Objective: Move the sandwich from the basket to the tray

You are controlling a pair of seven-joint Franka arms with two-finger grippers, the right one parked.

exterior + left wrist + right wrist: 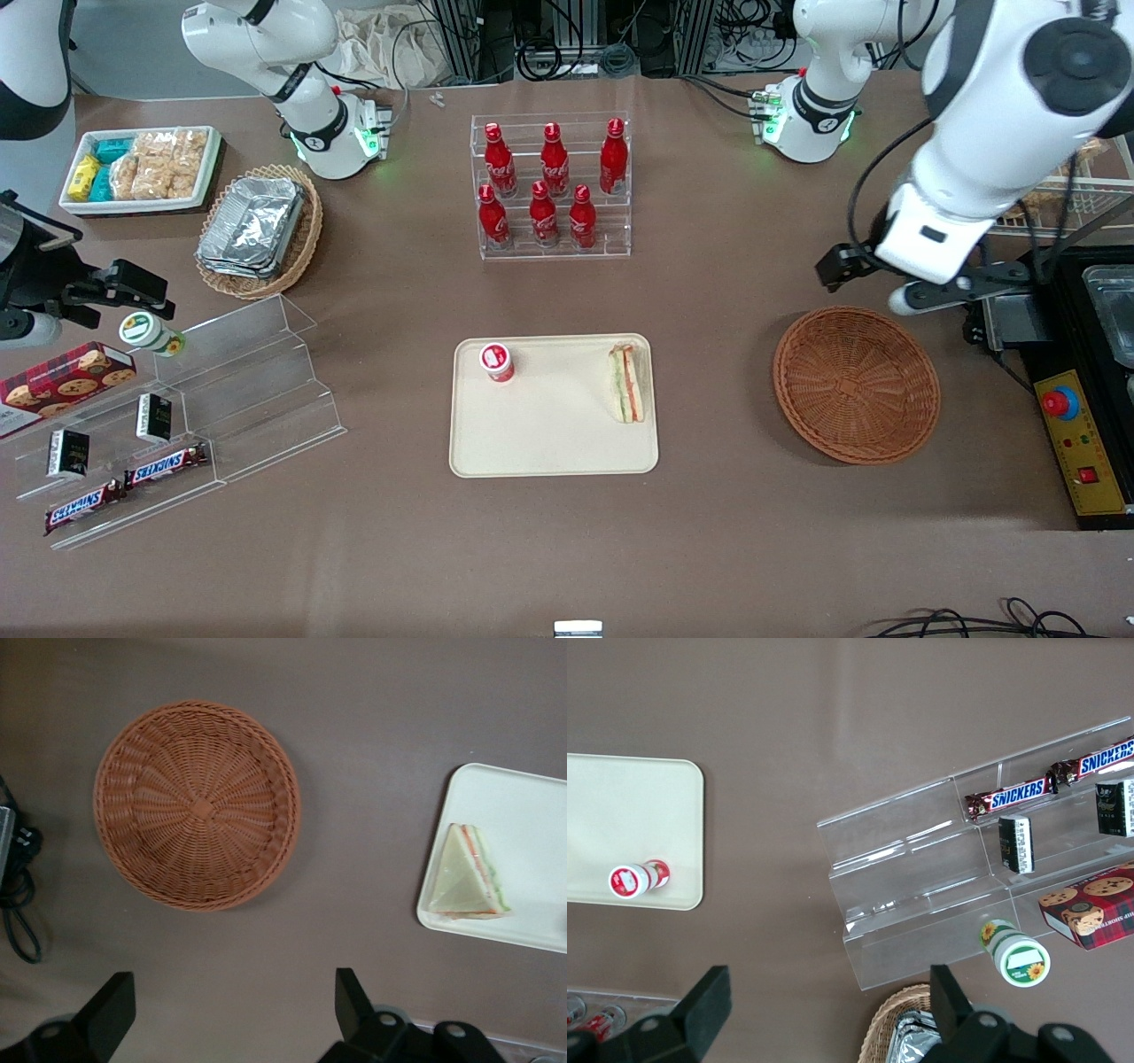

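Observation:
The sandwich (627, 383) lies on the cream-beige tray (549, 443), by the tray's rim toward the working arm's end. It also shows in the left wrist view (469, 875) on the tray's corner (532, 815). The round reddish-brown basket (856, 384) is empty and sits on the table beside the tray; it also shows in the left wrist view (197, 804). My left gripper (873, 283) hangs above the table, over the basket's rim farther from the front camera. It is open and empty (232, 992), its fingers wide apart.
A small red-capped bottle (497, 361) stands on the tray. A clear rack of red cola bottles (554, 186) stands farther back. A stepped acrylic shelf (221, 390) with snacks, a tan basket of foil trays (257, 230) and a white snack tray (142, 168) lie toward the parked arm's end. A control box (1072, 434) sits beside the basket.

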